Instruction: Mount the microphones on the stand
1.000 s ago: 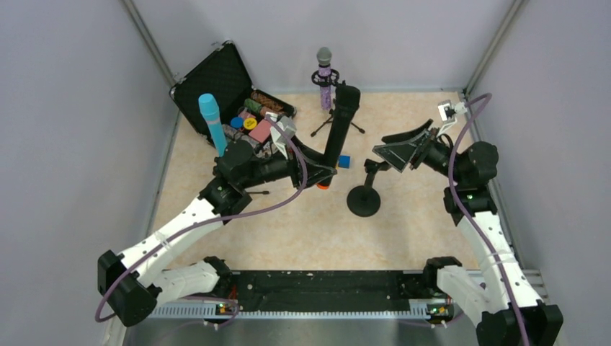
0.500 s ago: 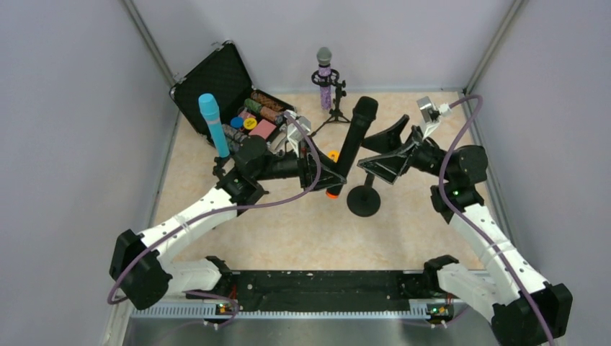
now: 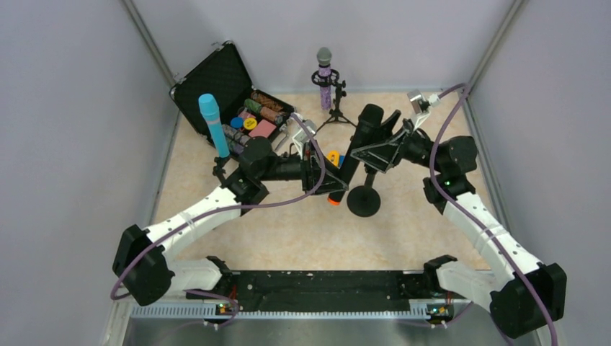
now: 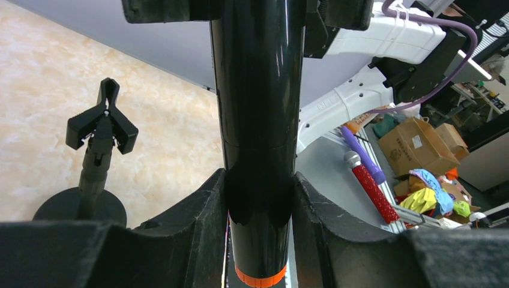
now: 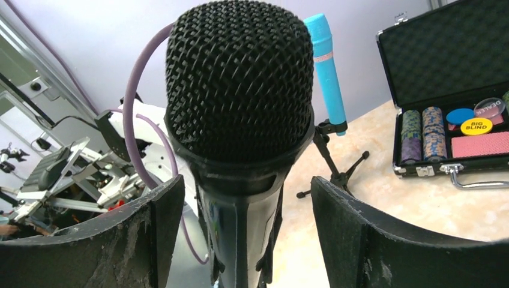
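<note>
My left gripper [image 3: 333, 173] is shut on the lower body of the black microphone [image 3: 354, 151], which stands tilted with its orange end [image 3: 334, 200] down. In the left wrist view my left gripper [image 4: 258, 204] clamps the black microphone's barrel [image 4: 258, 108]. My right gripper [image 3: 375, 138] is open, its fingers on either side of the microphone's upper barrel with gaps on both sides. The empty round-base stand [image 3: 363, 200] is just right of the orange end; its clip [image 4: 102, 123] is empty. The purple microphone [image 3: 326, 72] and the light-blue microphone [image 3: 212, 122] each sit on a stand.
An open black case [image 3: 216, 76] with poker chips lies at the back left, also in the right wrist view [image 5: 450, 60]. A small orange and blue block [image 3: 333, 156] lies behind the left gripper. Grey walls enclose the table on three sides.
My left gripper has carried the black microphone to the right and tilted it. My right gripper has moved left and now straddles the microphone's upper barrel.
</note>
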You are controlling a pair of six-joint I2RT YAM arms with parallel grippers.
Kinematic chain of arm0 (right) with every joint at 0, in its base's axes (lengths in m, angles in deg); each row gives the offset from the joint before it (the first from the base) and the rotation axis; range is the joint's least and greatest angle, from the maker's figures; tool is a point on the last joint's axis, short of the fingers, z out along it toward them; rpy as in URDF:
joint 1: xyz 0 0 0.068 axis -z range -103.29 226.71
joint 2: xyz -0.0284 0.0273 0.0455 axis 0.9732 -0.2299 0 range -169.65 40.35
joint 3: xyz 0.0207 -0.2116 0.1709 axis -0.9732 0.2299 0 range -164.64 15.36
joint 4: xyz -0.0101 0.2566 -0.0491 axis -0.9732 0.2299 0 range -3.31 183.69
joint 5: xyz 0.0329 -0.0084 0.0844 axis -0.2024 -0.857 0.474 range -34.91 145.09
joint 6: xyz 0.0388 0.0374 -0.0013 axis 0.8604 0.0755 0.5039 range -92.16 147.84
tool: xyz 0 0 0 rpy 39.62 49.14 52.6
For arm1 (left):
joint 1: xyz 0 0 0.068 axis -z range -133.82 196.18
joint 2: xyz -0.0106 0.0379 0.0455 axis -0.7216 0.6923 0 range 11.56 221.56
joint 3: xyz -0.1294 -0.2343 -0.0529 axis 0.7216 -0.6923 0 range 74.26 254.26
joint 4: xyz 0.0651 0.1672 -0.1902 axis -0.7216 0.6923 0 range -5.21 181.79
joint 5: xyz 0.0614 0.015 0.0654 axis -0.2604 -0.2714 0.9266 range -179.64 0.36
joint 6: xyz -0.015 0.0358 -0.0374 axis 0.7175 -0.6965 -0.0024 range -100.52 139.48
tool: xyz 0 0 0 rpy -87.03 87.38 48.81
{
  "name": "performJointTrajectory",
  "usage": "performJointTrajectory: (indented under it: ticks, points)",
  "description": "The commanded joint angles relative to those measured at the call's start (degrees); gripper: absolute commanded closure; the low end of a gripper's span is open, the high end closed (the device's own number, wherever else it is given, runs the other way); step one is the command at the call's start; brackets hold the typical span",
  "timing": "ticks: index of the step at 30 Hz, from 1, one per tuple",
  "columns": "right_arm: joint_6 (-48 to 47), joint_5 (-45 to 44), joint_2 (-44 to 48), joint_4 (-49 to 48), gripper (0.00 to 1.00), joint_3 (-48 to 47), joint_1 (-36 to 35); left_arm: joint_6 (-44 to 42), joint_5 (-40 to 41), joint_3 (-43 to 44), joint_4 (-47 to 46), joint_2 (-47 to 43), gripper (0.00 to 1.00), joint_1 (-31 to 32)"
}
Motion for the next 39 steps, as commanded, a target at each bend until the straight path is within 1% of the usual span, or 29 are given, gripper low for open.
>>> performJointTrajectory:
  ticks: [1,8,10,13,21,22,24,25,28,29,31,33,35,37,39]
  points:
    - [1.4,0.1,-0.8,-3.6,0.26,-3.4,-1.2,0.2,-1.8,-0.3,-4.9,0.3,1.0,0.3]
    - [1.8,0.0,-0.8,-3.6,0.3,-3.9,-1.2,-0.9,-1.9,-0.7,-3.6,0.7,1.0,0.3]
    - [2.2,0.1,-0.9,-4.0,0.36,-3.9,-1.2,-1.4,-1.7,-0.8,-2.9,0.6,1.0,0.3]
    - [2.9,0.8,-1.2,-4.6,0.47,-3.8,-1.2,-2.1,-0.6,-1.3,-2.6,0.2,1.0,0.3]
    - [3.3,1.1,-0.9,-4.5,0.97,-3.3,-1.3,-3.8,0.8,-1.7,-1.0,0.8,1.0,0.3]
    - [3.1,1.1,-0.8,-4.4,1.0,-3.3,-1.3,-4.1,0.9,-1.7,-0.8,0.9,0.99,0.3]
    - [2.2,0.7,-0.5,-3.2,1.0,-3.2,-1.2,-5.0,1.9,-1.3,-0.3,1.2,0.92,0.3]
    - [1.5,0.3,-0.4,-2.4,1.0,-3.3,-1.3,-5.5,3.0,-1.2,0.6,1.1,0.85,0.3]
    - [-0.9,-0.8,0.1,0.4,1.0,-3.3,-1.2,-7.3,6.8,-1.4,2.1,0.2,0.54,0.3]
    - [-1.9,-1.2,0.3,1.6,1.0,-3.3,-1.3,-7.8,8.1,-1.5,2.3,-0.4,0.41,0.3]
    - [-3.8,-2.5,0.7,3.5,1.0,-3.2,-1.2,-8.6,11.3,-2.1,2.4,-1.9,0.26,0.3]
    - [-5.7,-3.5,1.2,6.0,1.0,-3.1,-1.2,-9.1,14.4,-2.9,1.7,-3.4,0.17,0.3]
    - [-8.3,-5.0,1.9,9.1,1.0,-3.0,-1.3,-9.5,17.1,-4.2,0.2,-4.8,0.09,0.3]
    - [-10.8,-6.5,2.9,12.6,1.0,-2.9,-1.3,-9.8,19.5,-5.4,-1.3,-5.9,0.06,0.3]
    - [-13.5,-8.1,3.9,16.2,1.0,-3.0,-1.2,-10.2,21.6,-6.2,-1.9,-6.6,0.05,0.3]
